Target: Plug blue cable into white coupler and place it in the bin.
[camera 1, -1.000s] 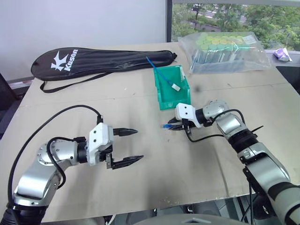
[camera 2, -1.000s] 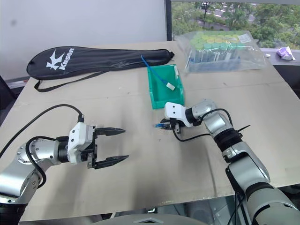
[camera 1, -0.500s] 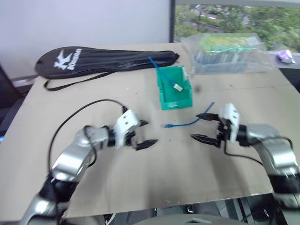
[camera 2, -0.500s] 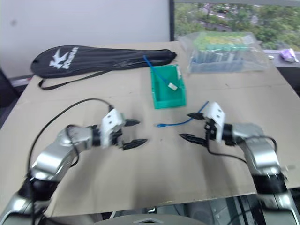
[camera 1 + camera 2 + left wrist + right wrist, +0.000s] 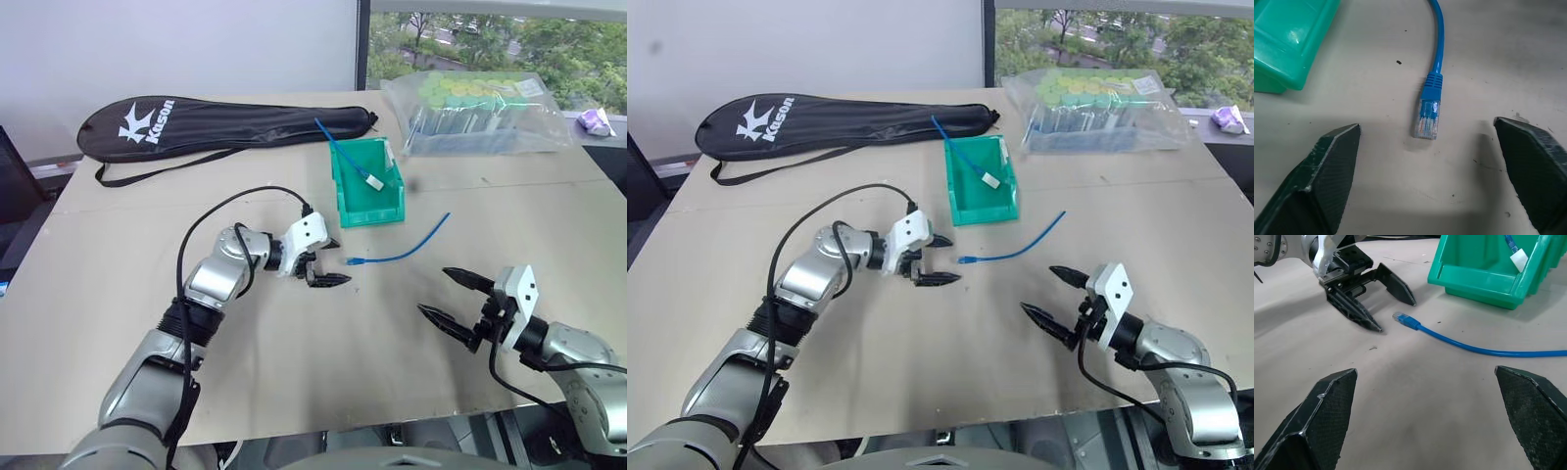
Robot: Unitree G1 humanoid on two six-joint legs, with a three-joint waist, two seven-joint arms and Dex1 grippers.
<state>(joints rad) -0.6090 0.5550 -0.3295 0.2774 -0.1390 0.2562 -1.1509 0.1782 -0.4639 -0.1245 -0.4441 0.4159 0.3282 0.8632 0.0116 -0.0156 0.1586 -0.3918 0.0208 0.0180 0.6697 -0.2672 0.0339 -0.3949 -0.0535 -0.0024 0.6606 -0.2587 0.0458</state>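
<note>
Two end effectors in play here, and neither one is holding anything. Going left to right: the black racket bag [image 5: 220, 122] is lying along the far-left edge of the tabletop [image 5: 118, 294], not part of the job. Next, the left end effector [image 5: 331, 262] is sitting near the middle of the tabletop with its fingers apart, pointing at the plug end of the blue cable [image 5: 402, 251]. In the left wrist view the clear plug [image 5: 1427, 120] is lying flat on the tabletop between the two fingers but not touching either one, so I'm reading this as the pick-up step for the cable.

The bin [image 5: 387, 201] is standing just beyond that, toward the far edge, and it's already got another blue cable with a white block on the end [image 5: 372, 182] leaning in it. I can't pick out a loose white coupler anywhere, so no idea where that's sitting.

The blue cable is curving off to the right from the plug, toward the middle-right of the tabletop. The right end effector [image 5: 449, 295] is hanging near the front-right edge, fingers wide apart, well clear of the cable's tail.

Next move, I'd guess: left fingers need to be closing on the plug boot, square on, without nudging it sideways since it's light and loose.
</note>
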